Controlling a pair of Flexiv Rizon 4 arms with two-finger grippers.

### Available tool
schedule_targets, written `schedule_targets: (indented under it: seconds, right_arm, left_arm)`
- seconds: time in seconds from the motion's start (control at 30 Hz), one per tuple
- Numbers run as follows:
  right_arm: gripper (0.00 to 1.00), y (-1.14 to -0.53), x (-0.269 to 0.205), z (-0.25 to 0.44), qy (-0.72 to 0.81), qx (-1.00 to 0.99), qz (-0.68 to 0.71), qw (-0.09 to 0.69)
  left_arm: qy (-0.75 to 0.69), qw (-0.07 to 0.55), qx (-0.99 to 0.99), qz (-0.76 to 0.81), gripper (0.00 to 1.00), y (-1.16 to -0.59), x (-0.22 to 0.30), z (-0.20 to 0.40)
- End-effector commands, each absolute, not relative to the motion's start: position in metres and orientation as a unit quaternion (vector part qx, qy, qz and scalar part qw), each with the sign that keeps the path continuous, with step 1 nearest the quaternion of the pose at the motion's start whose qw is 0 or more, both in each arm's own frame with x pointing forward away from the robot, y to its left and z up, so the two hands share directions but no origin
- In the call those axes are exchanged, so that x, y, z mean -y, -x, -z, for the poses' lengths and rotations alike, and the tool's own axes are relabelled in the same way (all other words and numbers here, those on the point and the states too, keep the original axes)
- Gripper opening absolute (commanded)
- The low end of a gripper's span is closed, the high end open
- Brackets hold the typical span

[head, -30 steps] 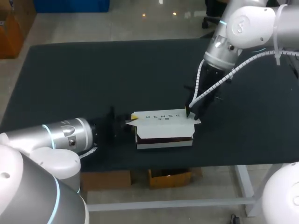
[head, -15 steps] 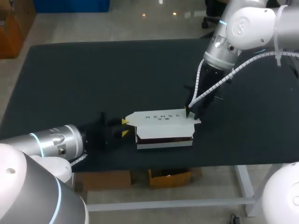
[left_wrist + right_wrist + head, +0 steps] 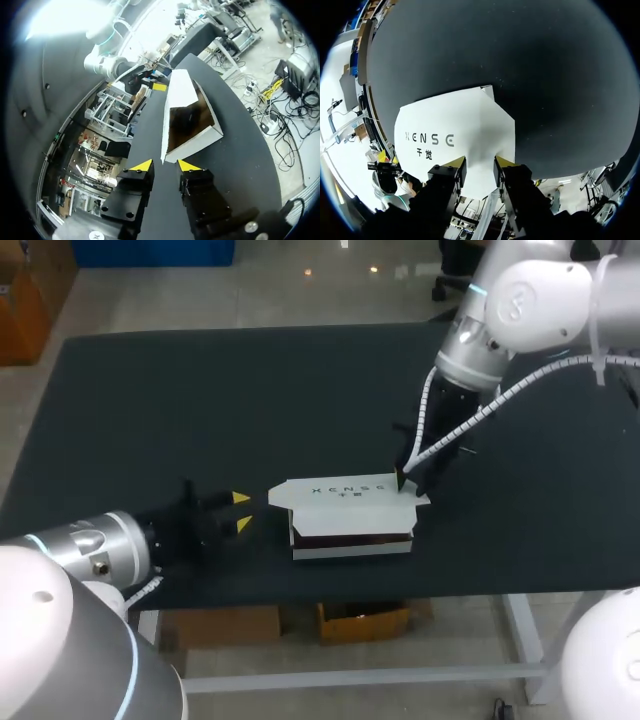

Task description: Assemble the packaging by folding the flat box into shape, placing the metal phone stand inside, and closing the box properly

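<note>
Left gripper [image 3: 241, 511], fingers spread and holding nothing, has the white box [image 3: 350, 510] just ahead; right gripper [image 3: 479, 162] sits against its lid, grip unclear

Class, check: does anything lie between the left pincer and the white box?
Nothing visible does. Only bare black table separates the open left pincer from the near end of the box.

Right claw [image 3: 479, 161] above white box [image 3: 455, 132] on black table [image 3: 520, 60].
</note>
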State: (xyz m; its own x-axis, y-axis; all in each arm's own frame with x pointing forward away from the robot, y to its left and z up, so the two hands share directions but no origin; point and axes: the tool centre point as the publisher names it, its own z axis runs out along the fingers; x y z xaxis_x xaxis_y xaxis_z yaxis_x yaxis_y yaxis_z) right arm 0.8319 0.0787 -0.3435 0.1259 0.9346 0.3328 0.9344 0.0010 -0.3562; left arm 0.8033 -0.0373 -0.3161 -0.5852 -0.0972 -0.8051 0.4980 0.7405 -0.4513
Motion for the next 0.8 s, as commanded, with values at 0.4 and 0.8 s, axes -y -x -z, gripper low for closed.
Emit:
schedule_targets:
  seconds: [0.4,0.8]
  right_arm:
    - [0.34,-0.827,-0.08,0.347,0.714,0.661,-0.001,0.232]
    - [0.33,-0.826,-0.079,0.347,0.717,0.659,0.002,0.229]
  left_arm:
    - [-0.054,0.401,-0.842,0.356,0.44,-0.804,0.024,0.283]
    - [0.015,0.347,-0.872,0.345,1.0,-0.816,0.025,0.277]
